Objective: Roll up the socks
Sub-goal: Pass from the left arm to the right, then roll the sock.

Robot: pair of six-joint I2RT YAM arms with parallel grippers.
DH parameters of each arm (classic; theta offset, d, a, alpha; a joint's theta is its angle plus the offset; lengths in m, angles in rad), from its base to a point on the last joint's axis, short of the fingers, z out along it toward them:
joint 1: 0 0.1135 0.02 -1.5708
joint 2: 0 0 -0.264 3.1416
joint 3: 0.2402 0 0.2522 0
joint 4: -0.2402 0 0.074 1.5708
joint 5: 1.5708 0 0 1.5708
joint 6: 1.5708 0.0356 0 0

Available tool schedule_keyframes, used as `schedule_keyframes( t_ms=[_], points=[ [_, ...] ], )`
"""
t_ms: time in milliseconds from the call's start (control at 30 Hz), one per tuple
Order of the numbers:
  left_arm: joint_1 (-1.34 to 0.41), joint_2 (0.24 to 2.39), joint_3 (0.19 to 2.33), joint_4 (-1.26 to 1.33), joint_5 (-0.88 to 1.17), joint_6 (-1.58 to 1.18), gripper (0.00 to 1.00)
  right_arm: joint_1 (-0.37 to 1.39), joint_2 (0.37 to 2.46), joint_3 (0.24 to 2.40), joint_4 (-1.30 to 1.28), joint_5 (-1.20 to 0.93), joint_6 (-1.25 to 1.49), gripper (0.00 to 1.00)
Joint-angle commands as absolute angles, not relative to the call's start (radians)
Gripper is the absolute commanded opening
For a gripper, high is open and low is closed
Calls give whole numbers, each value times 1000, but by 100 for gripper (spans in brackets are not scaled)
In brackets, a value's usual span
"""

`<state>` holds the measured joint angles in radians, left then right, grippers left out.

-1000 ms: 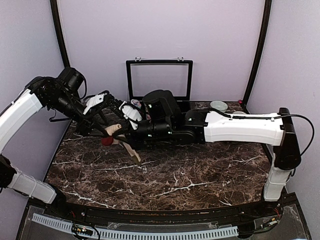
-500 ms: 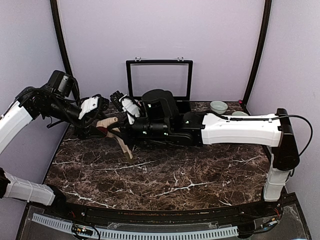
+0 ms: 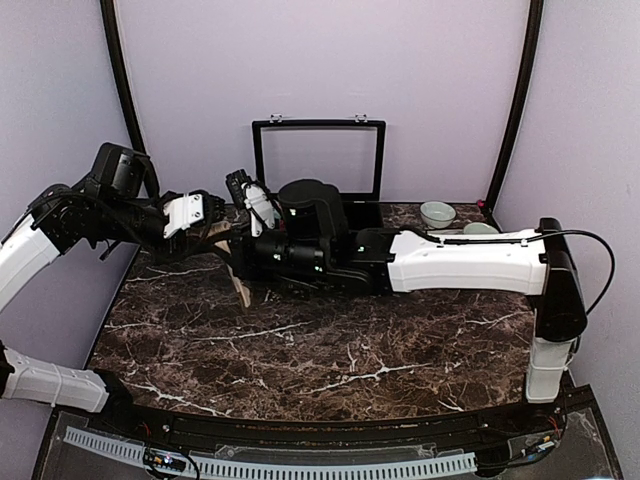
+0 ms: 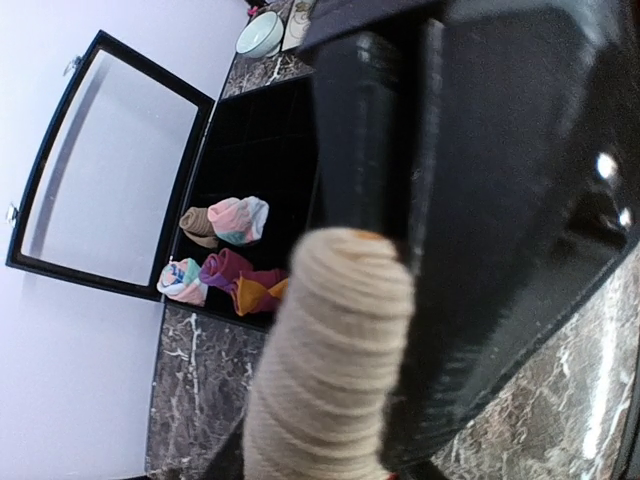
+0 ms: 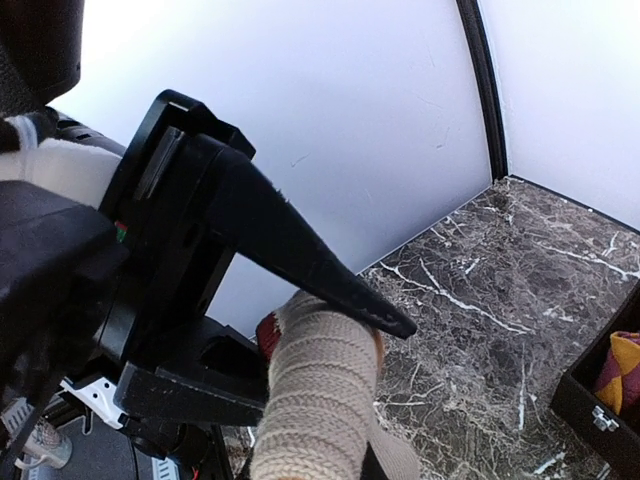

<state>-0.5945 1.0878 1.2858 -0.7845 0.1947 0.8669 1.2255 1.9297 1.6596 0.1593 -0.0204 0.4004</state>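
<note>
The left arm is reaching in from the counter's left edge, its forearm running roughly level above the far left corner. The left gripper is pointing right, toward the other arm. In the right wrist view one long black finger is lying across the top of the sock, and a second dark bar is showing below it. Whether these jaws are spread or pinching cannot be told.

The tan sock is hanging above the counter's far left corner, where the two grippers are meeting. A loose end is dangling toward the marble. Close up it is reading as a ribbed tan roll standing upright, with a dark red patch at its side. Its stripes and toe are not showing.

The right gripper is sitting just right of the sock with its jaws pressed together. The fingers are hiding under the tan fabric, so a pinch on it cannot be confirmed. The right arm is stretching low across the counter's whole far half from its base at the right edge, its bulky black wrist filling much of the left wrist view.

Behind it, at the far edge, a black case is standing with its lid raised. Its tray is mostly covered by the arm. The left wrist view is showing small rolled sock bundles inside. A pale bowl is resting near the far right corner.
</note>
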Motion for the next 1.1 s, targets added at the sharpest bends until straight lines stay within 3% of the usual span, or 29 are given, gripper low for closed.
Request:
schedule_keyframes(
  t_ms=[0,100,233,367,567,900,1067],
  points=[
    [-609,1077,1265,-671,106,891,24,1247,1962,1695,209,-99,465,0],
    [-609,1085,1267,-666,98,890,0,1246,1955,1689,190,-108,437,17],
    [-609,1099,1328,-806,281,861,0,1240,1872,1568,219,-78,299,37],
    [-609,1151,1412,-1002,506,859,0,1234,1791,1485,221,-113,135,48],
    [-609,1251,1510,-1215,670,906,0,1235,1730,1480,151,-139,21,53],
    [-610,1251,1516,-1251,700,909,0,1235,1679,1504,59,-133,-84,51],
    [-609,1274,1547,-1329,816,950,0,1242,1649,1488,57,-199,-114,51]
  ],
)
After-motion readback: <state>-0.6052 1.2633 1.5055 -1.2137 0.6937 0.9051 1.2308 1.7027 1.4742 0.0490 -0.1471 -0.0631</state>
